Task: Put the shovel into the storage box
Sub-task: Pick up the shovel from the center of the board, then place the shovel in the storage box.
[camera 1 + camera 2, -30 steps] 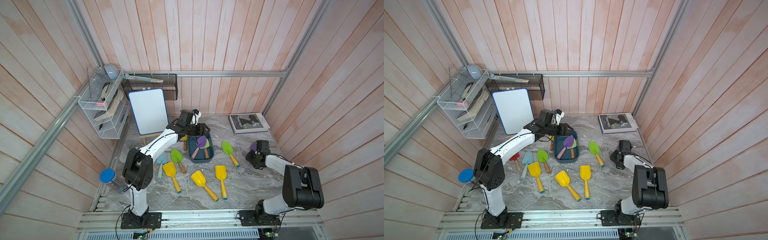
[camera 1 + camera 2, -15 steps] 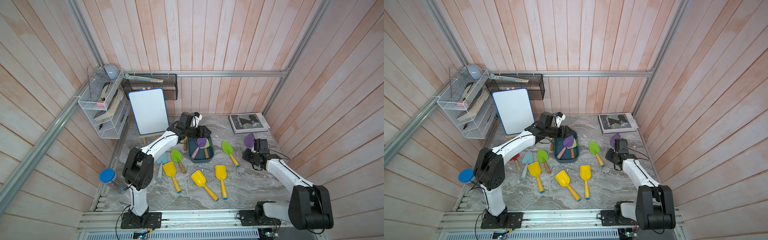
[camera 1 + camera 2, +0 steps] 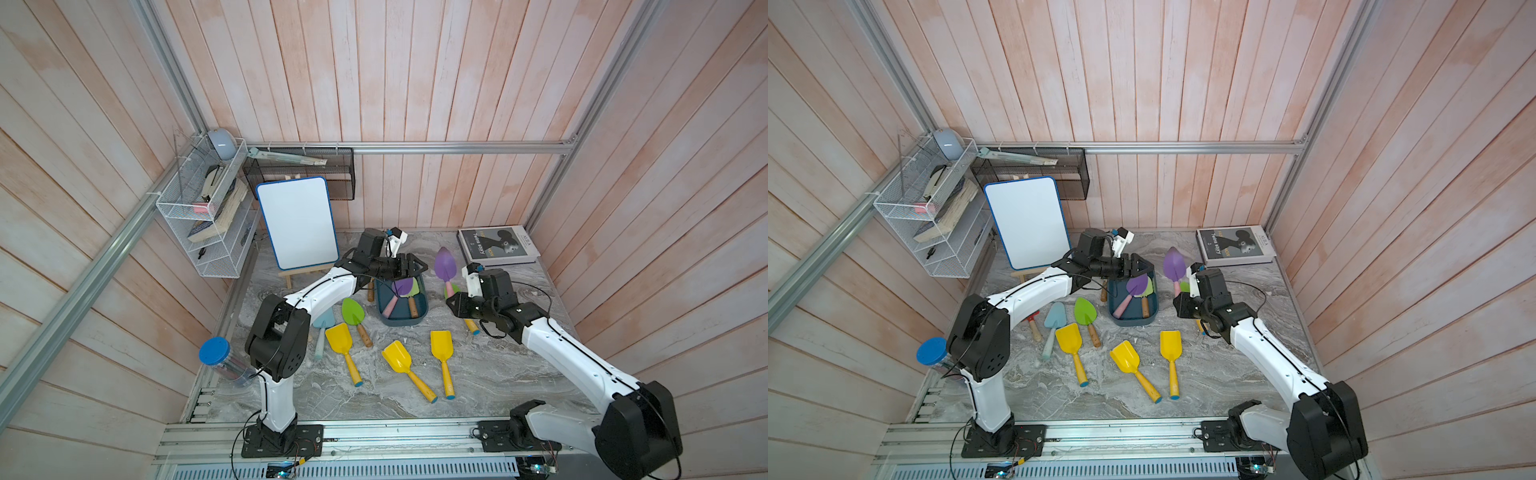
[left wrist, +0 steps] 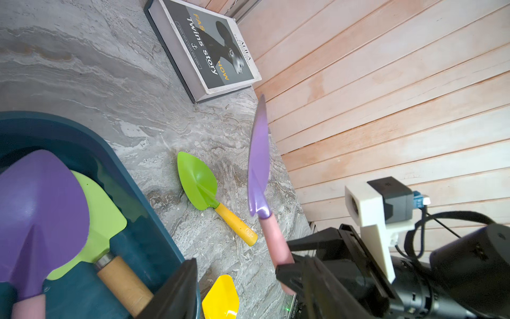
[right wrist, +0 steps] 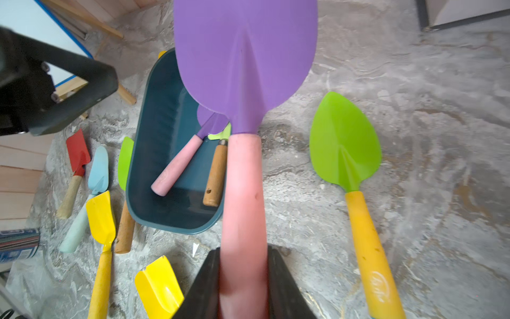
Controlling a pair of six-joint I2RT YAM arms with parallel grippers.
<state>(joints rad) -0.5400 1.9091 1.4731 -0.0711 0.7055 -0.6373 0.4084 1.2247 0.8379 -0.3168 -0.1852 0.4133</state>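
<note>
**Shovel** (image 3: 446, 264): purple blade, pink handle. It is held clear of the worktop (image 3: 478, 386) by the right gripper (image 5: 244, 265), whose jaws pinch the pink handle low down. The blade is uppermost and slightly tilted. It stands just beside the storage box (image 3: 401, 323) on the right arm's side, between the box and the book (image 3: 498, 245), and is not in the box.

**Storage box:** dark teal tub, resting on the worktop near its middle. It holds two items:
- second purple shovel (image 3: 402, 286), pink handle
- lime shovel (image 4: 102, 210), wooden handle

Both lie with their blades toward the far end, the purple blade overlapping the lime one.

**Left gripper** (image 3: 409, 266): over the far end of the box, jaws spread, nothing seen between them.

**Loose on the worktop:**
- green shovel with yellow handle (image 5: 345, 149), near the box and partly hidden by the right gripper in both top views
- three yellow scoops (image 3: 340, 338) (image 3: 397, 357) (image 3: 441, 344), in a row nearer the rail
- green shovel with wooden handle (image 3: 353, 311)
- pale blue shovel (image 3: 323, 322)
- red shovel (image 5: 78, 150)

**Other items:**
- whiteboard (image 3: 297, 222) on a small easel at the back
- blue-lidded jar (image 3: 214, 351) at the worktop's edge by the left arm
</note>
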